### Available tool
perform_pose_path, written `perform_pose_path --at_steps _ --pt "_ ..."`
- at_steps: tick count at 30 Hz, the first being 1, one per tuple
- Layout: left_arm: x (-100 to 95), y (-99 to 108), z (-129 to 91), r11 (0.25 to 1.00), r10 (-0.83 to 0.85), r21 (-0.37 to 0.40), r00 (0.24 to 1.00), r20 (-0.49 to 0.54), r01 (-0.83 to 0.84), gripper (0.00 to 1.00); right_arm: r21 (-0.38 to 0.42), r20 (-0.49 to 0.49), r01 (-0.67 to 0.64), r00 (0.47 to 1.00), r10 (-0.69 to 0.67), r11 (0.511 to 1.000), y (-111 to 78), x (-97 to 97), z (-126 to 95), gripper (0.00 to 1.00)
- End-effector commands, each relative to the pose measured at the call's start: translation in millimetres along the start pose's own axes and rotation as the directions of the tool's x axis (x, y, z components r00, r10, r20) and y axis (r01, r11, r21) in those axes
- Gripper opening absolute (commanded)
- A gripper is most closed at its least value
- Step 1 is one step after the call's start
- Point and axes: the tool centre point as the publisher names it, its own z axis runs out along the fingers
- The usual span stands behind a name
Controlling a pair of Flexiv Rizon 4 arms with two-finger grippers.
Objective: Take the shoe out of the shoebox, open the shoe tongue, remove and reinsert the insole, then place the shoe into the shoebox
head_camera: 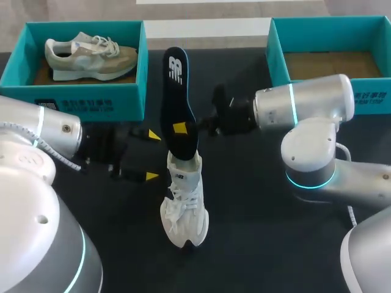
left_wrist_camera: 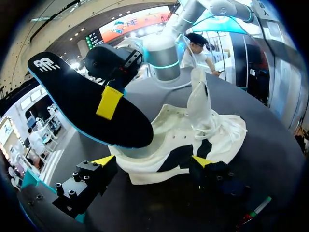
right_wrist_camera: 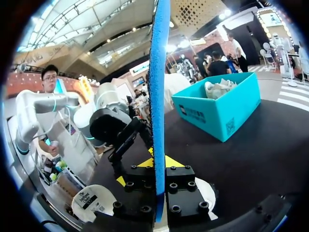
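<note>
Black table [head_camera: 256, 238] lies under everything. The white shoe [head_camera: 183, 204] stands upright near its middle, toe toward the near edge, well apart from that edge and from both boxes. Your right arm [head_camera: 305, 104] comes in across the front of the right shoebox [head_camera: 276, 58], a teal box showing its brown floor. Your left arm [head_camera: 43, 131] lies in front of the left shoebox [head_camera: 91, 101], where a beige shoe [head_camera: 91, 56] sits.

The insole [head_camera: 177, 91], black with a blue edge, rises steeply from the white shoe's collar and leans back toward the gap between the boxes. Its lower end seems to sit just inside the opening, though the overlap hides the contact from you.

Your right gripper [head_camera: 181, 129] is clamped on the insole about a third of the way up. Its fingers are nearly together, with a yellow tip flat on each face. The right wrist view shows the insole edge-on between them.

Your left gripper [head_camera: 151, 156] holds nothing. Its fingertips [left_wrist_camera: 103, 161] are spread wide along the shoe's side at the heel end, close against the white upper. The shoe is ahead of them rather than pinched between them.
</note>
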Motion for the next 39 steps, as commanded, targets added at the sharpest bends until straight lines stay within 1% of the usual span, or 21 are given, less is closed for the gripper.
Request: perform_pose_path --at_steps 1,9,13,19,26,32,39 --pt "-0.8 1 11 1.0 0.003 -0.013 1.0 -0.016 -0.003 1.0 -0.024 -0.012 -0.008 1.0 0.008 1.0 -8.2 -1.1 4 0.0" --pt "0.5 1 17 1.0 -0.003 -0.024 1.0 -0.017 0.003 1.0 -0.029 -0.028 -0.029 0.999 0.028 0.999 -18.8 1.4 6 0.0" --pt "2.2 2 18 0.998 -0.026 -0.066 1.0 -0.002 0.025 1.0 -0.028 -0.037 -0.041 0.998 0.04 0.999 -28.5 1.6 7 0.0" --pt "2.2 2 18 0.998 -0.026 -0.066 1.0 -0.002 0.025 1.0 -0.011 -0.048 -0.068 0.997 0.068 0.998 -41.7 1.5 7 0.0" --pt "2.2 2 18 0.998 -0.026 -0.066 1.0 -0.002 0.025 1.0 -0.003 -0.056 -0.11 0.992 0.11 0.994 -57.5 6.7 5 0.0" --pt "2.2 2 18 0.998 -0.026 -0.066 1.0 -0.002 0.025 1.0 0.026 -0.097 -0.145 0.984 0.147 0.989 -70.1 11.3 9 0.0" --pt "2.2 2 18 0.998 -0.026 -0.066 1.0 -0.002 0.025 1.0 0.078 -0.086 -0.174 0.98 0.18 0.982 -86.9 14.3 10 0.0"
